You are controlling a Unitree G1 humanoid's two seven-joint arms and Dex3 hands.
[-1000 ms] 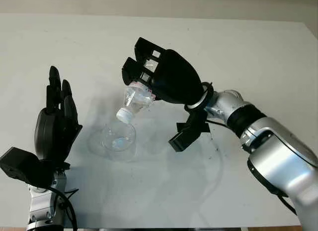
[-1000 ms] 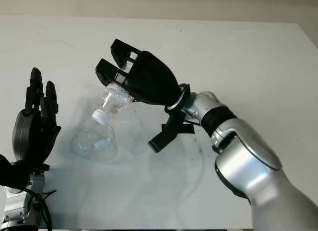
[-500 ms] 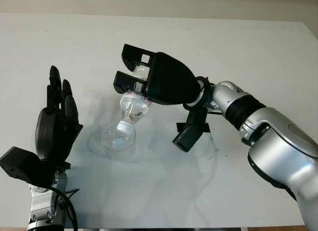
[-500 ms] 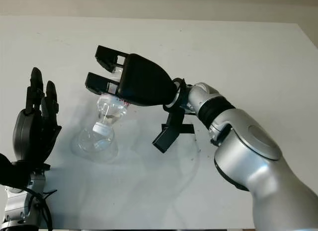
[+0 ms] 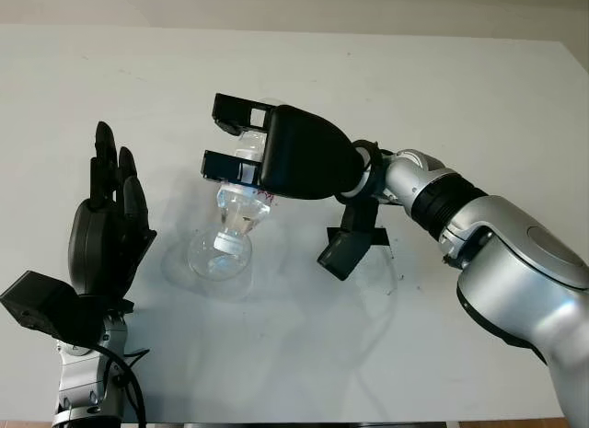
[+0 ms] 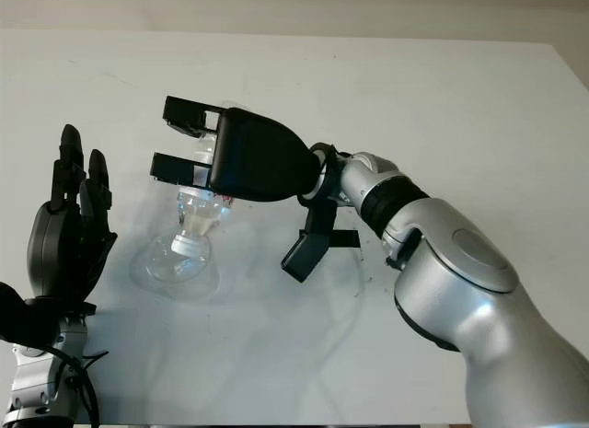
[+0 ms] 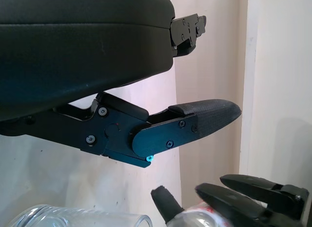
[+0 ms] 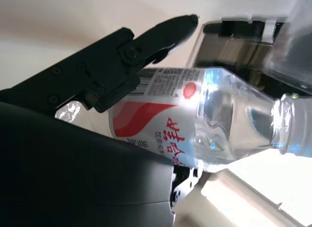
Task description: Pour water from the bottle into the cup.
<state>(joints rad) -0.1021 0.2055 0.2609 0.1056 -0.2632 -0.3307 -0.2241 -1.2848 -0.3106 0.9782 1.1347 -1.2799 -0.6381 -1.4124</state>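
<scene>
My right hand (image 5: 248,152) is shut on a clear plastic water bottle (image 5: 237,207) with a red and white label (image 8: 156,127), over the middle of the white table (image 5: 442,87). The bottle is tipped steeply, neck down, its mouth (image 8: 288,124) just inside the rim of a clear cup (image 5: 219,259) that stands on the table below it. The hand's black shell hides most of the bottle's body. My left hand (image 5: 109,207) is open and raised upright left of the cup, apart from it. The cup's rim (image 7: 78,218) and the right hand's fingers (image 7: 253,185) appear in the left wrist view.
A black bracket (image 5: 350,244) on my right forearm hangs just right of the cup. The table's far edge meets a pale wall (image 5: 294,5) at the back.
My right hand has rolled further over and shifted slightly left, tipping the bottle from a slant to nearly neck-down, with its mouth now in the cup. The left hand has stayed put.
</scene>
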